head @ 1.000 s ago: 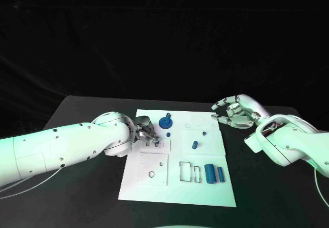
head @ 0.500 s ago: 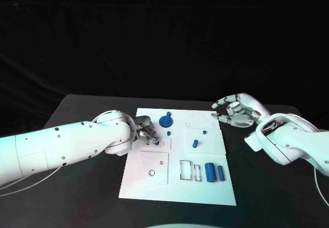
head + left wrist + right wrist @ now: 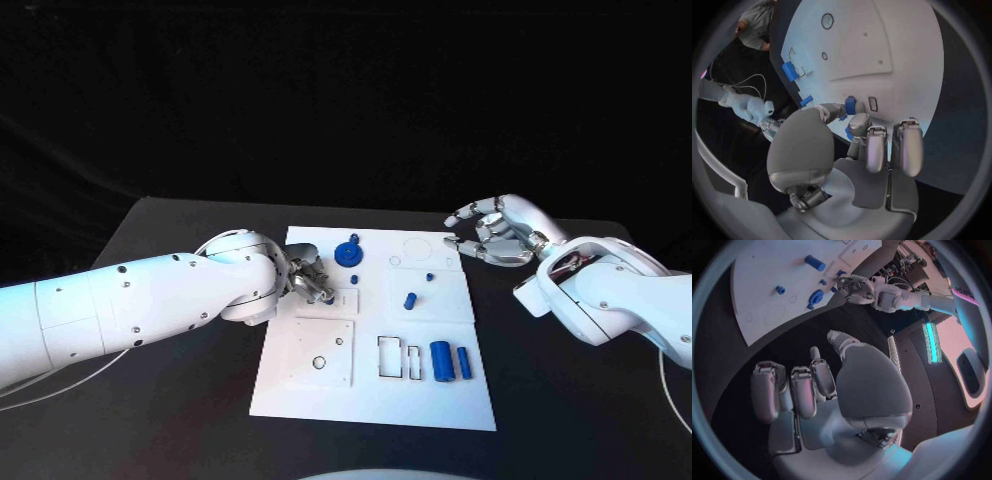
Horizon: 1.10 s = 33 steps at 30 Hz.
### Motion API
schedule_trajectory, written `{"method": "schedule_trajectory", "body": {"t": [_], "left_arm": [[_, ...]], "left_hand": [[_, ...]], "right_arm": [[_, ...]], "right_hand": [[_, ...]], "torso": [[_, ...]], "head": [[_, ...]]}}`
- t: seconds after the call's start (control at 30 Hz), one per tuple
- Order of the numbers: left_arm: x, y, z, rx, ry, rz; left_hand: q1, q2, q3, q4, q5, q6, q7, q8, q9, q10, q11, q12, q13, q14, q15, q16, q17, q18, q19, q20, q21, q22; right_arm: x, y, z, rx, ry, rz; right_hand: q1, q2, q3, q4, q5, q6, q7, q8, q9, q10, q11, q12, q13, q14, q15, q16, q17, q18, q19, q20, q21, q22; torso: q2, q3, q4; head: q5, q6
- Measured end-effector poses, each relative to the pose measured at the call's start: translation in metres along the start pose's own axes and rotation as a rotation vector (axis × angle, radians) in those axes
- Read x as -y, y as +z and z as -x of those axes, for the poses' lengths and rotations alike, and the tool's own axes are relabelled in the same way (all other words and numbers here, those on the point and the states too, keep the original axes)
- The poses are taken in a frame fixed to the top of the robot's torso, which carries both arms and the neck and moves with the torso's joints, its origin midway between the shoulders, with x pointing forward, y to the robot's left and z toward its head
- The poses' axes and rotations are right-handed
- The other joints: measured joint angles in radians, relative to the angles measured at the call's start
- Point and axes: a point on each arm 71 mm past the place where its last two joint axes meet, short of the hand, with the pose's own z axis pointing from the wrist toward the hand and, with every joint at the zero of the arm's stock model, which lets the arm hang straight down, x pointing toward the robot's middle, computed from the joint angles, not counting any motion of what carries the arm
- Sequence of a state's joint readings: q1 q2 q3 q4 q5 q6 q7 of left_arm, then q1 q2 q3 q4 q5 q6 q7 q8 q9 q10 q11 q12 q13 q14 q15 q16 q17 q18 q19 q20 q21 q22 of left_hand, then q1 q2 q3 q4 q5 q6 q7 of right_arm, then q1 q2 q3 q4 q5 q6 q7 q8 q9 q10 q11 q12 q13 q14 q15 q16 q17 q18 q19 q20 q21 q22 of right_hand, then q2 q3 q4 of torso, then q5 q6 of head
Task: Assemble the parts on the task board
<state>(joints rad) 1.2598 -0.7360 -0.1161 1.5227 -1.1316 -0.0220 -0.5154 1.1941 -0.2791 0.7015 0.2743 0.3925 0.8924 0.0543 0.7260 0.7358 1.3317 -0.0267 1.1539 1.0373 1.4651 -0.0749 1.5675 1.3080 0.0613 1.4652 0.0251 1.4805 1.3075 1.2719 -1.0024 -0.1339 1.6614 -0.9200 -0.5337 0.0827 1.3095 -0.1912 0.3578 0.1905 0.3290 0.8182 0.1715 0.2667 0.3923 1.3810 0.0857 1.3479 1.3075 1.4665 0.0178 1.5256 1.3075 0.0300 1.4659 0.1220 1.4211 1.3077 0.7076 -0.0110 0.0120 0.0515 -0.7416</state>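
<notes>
left hand (image 3: 307, 281): over the task board (image 3: 378, 400) near its left edge — pinching a small blue part (image 3: 850, 105) between thumb and finger
right hand (image 3: 495, 232): above the table (image 3: 173, 225) just off the board's far right corner — fingers curled in, holding nothing
other blue parts: scattered across the board

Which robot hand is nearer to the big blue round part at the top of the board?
Left. The left robot hand sits just below the round part; the right robot hand hovers off the task board.
</notes>
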Motion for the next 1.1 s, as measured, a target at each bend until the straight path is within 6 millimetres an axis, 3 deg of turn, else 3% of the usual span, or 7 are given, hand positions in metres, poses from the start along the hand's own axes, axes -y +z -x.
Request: {"method": "schedule_trajectory", "body": {"t": [0.27, 0.43, 0.47, 0.5, 1.1], "left_arm": [[0.0002, 0.0, 0.0002, -0.007, 0.006, 0.0], [0.0004, 0.0003, -0.0004, -0.014, 0.009, 0.0], [0.0004, 0.0004, -0.0005, -0.015, 0.01, 0.0], [0.0004, 0.0004, -0.0006, -0.016, 0.01, 0.0], [0.0, 0.0028, 0.0, -0.023, 0.015, 0.006]], "left_hand": [[-0.008, 0.001, 0.0, 0.0, 0.0, 0.001, 0.001, 0.0, 0.0, 0.002, 0.002, 0.003, 0.001, 0.0, 0.0, 0.0, 0.0, 0.0, 0.0, 0.0, 0.0, 0.0], [-0.035, 0.011, 0.0, -0.001, 0.0, 0.01, -0.006, 0.012, 0.015, 0.016, -0.009, 0.015, 0.015, 0.0, -0.007, 0.0, 0.0, 0.0, 0.0, 0.0, 0.0, 0.0], [-0.053, 0.011, 0.037, -0.042, 0.0, 0.013, -0.01, 0.012, 0.016, 0.022, -0.01, 0.02, 0.017, 0.001, -0.008, 0.0, 0.0, 0.0, 0.0, 0.0, 0.0, 0.0], [-0.063, 0.01, 0.043, -0.052, -0.001, 0.013, -0.01, 0.012, 0.016, 0.023, -0.009, 0.022, 0.019, 0.004, -0.011, 0.0, 0.0, 0.0, 0.0, 0.0, 0.0, 0.0], [-0.116, 0.032, 0.044, -0.053, -0.006, 0.018, -0.019, 0.019, 0.029, 0.033, -0.018, 0.03, 0.03, 0.002, -0.02, 0.0, 0.0, 0.0, 0.002, -0.01, 0.0, 0.0]], "right_arm": [[0.0001, 0.0002, -0.0004, 0.0, 0.0, 0.0], [0.0001, 0.0002, -0.0004, 0.0, 0.0, 0.001], [0.0002, 0.0001, -0.0004, 0.0, 0.0, 0.0], [0.0002, 0.0001, -0.0004, 0.0, 0.0, 0.0], [0.0018, 0.0005, -0.0002, 0.001, -0.001, -0.003]], "right_hand": [[0.0, 0.0, 0.0, 0.0, 0.0, 0.0, 0.0, 0.0, 0.0, 0.0, 0.0, 0.0, 0.0, 0.0, 0.0, 0.0, 0.0, 0.0, 0.0, 0.0, 0.0, 0.0], [0.0, 0.0, 0.0, 0.0, 0.0, 0.0, 0.0, 0.0, 0.0, 0.0, 0.0, 0.0, 0.0, 0.0, 0.0, 0.0, 0.0, 0.0, 0.0, 0.0, 0.0, 0.0], [0.0, 0.0, 0.0, 0.0, 0.0, 0.0, 0.0, 0.0, 0.0, 0.0, 0.0, 0.0, 0.0, 0.0, 0.0, 0.0, 0.0, 0.0, 0.0, 0.0, 0.0, 0.0], [0.0, 0.0, 0.0, 0.0, 0.0, 0.0, 0.0, 0.0, 0.0, 0.0, 0.0, 0.0, 0.0, 0.0, 0.0, 0.0, 0.0, 0.0, 0.0, 0.0, 0.0, 0.0], [0.0, 0.0, 0.0, 0.0, 0.004, 0.0, 0.0, 0.0, 0.0, 0.0, 0.0, 0.0, 0.0, 0.0, 0.0, -0.004, 0.0, 0.0, 0.0, 0.0, -0.006, 0.0]], "torso": [[0.0, 0.0001, 0.0001], [0.0, 0.0001, 0.0], [0.0, 0.0002, 0.0001], [0.0, 0.0003, 0.0001], [-0.001, 0.0002, 0.0006]], "head": [[0.0, -0.004], [0.0, -0.006], [0.0, -0.006], [-0.001, -0.006], [-0.001, -0.01]]}}
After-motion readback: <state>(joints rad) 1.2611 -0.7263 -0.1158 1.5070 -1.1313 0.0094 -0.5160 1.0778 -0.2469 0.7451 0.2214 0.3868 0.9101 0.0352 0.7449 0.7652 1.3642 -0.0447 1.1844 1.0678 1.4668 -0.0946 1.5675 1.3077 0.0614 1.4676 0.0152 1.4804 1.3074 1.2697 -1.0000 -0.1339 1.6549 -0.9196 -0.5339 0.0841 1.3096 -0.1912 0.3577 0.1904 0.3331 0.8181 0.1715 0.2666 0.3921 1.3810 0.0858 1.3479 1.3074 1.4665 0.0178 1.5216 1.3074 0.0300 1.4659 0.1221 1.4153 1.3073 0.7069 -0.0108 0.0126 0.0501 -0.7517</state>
